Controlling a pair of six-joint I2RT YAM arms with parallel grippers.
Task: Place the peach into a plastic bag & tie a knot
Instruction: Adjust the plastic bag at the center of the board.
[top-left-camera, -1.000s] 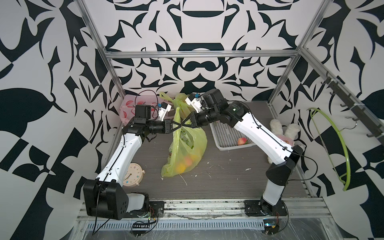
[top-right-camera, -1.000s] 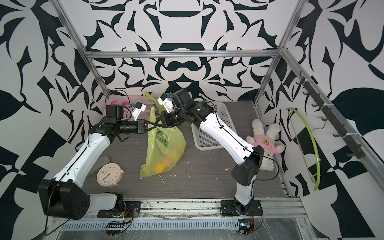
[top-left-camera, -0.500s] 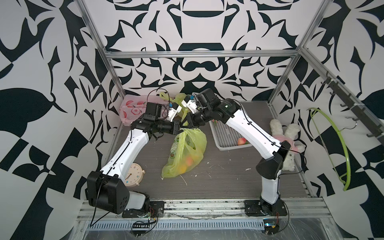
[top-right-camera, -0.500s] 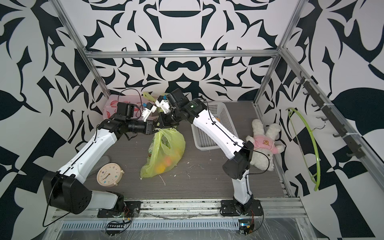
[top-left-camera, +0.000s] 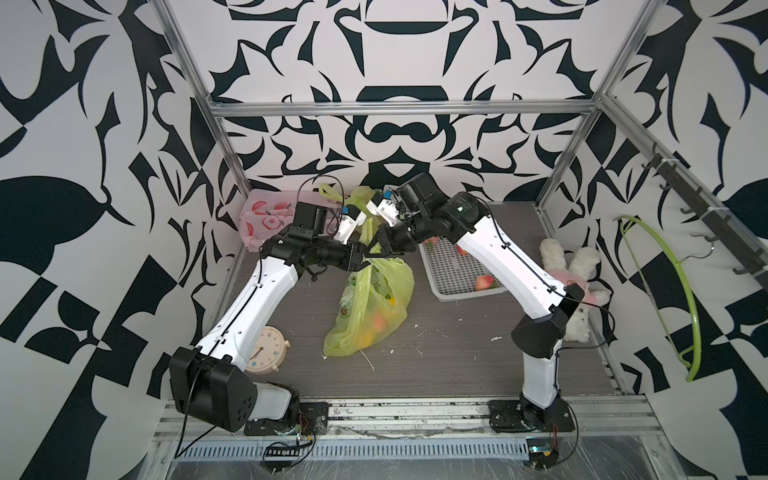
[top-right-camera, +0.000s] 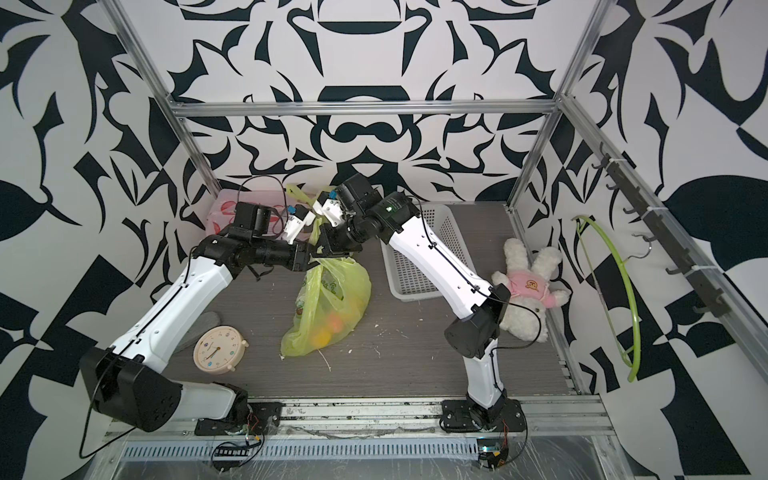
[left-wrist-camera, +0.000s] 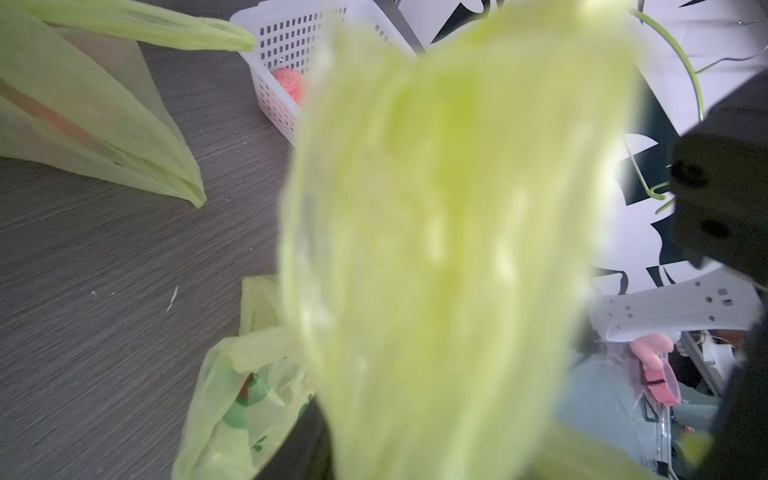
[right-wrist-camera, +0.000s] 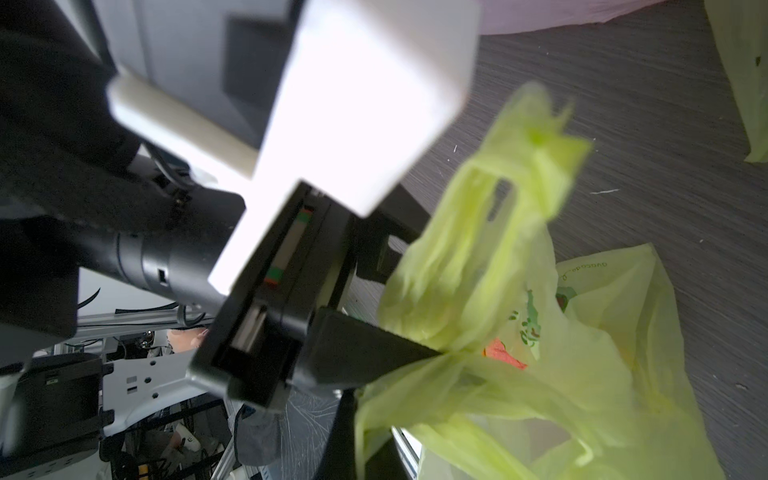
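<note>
You're in a robotics lab test cell: an aluminium frame (top-left-camera: 399, 109) boxes in a grey worktop (top-left-camera: 449, 357), black-and-white patterned panels (top-left-camera: 83, 124) line it, and the left arm (top-left-camera: 257, 299) and right arm (top-left-camera: 511, 266) stand bolted to a front rail (top-left-camera: 399, 409) with exposed wiring (top-left-camera: 291, 449).

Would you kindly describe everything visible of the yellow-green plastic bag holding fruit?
The yellow-green plastic bag is thin, translucent film with green printed motifs, slumped on the table, with orange and red fruit showing through. Its twisted handles rise to the right gripper, shut on one; the left gripper is shut on the other.

White-shelled arms (top-left-camera: 257, 299) with black joints (top-left-camera: 540, 332), thin black cables (top-left-camera: 322, 179), one green light (top-left-camera: 460, 209).
</note>
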